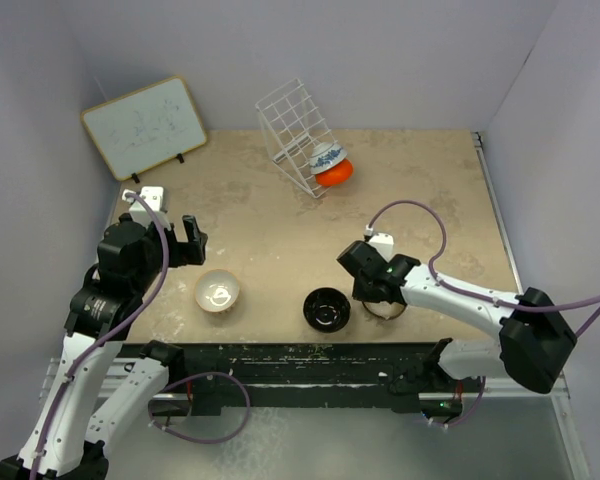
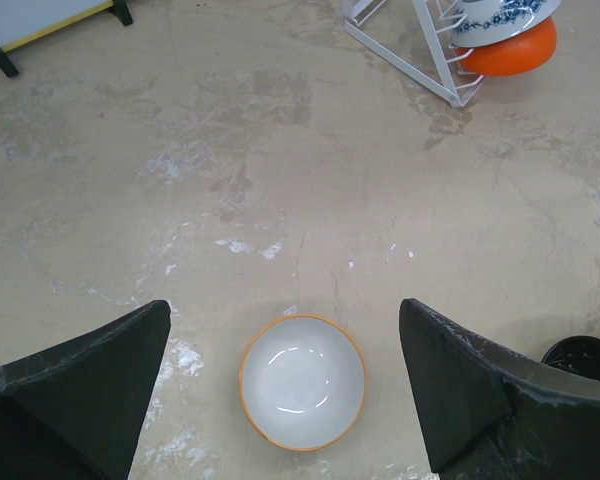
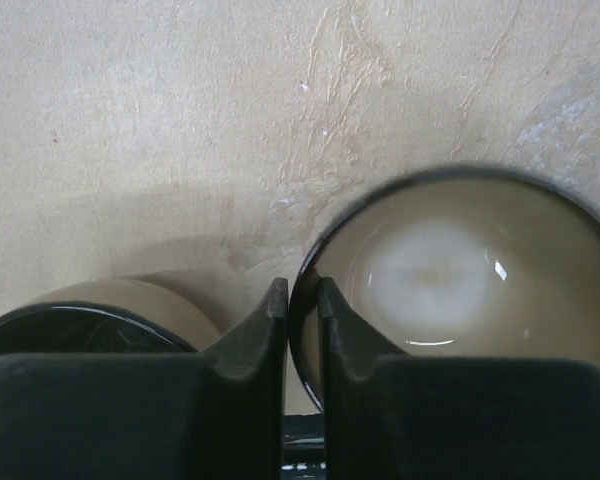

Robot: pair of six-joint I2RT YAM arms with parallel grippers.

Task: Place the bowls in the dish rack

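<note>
The bowls are in two groups: three at the side of the table near the arm bases, two in the dish rack at the far edge.

Near row, left to right:
- The cream-white bowl sits upright on the table. The left wrist view shows a thin orange line along its rim.
- The black bowl sits upright, well apart from the cream-white bowl.
- The brown bowl, pale inside, is just beside the black bowl under the right arm.

The left gripper is released, its fingers spread wide. It hangs above the cream-white bowl, touching nothing.

The right gripper is clenched on the left rim of the brown bowl. One finger stands inside the rim, the other outside. Whether this bowl rests on the table or is raised cannot be told.

Far edge:
- The dish rack stands tilted.
- The blue-and-white bowl and the orange-red bowl sit at its lower right end, touching each other.
- A whiteboard leans at the far left, well apart from the rack.
</note>
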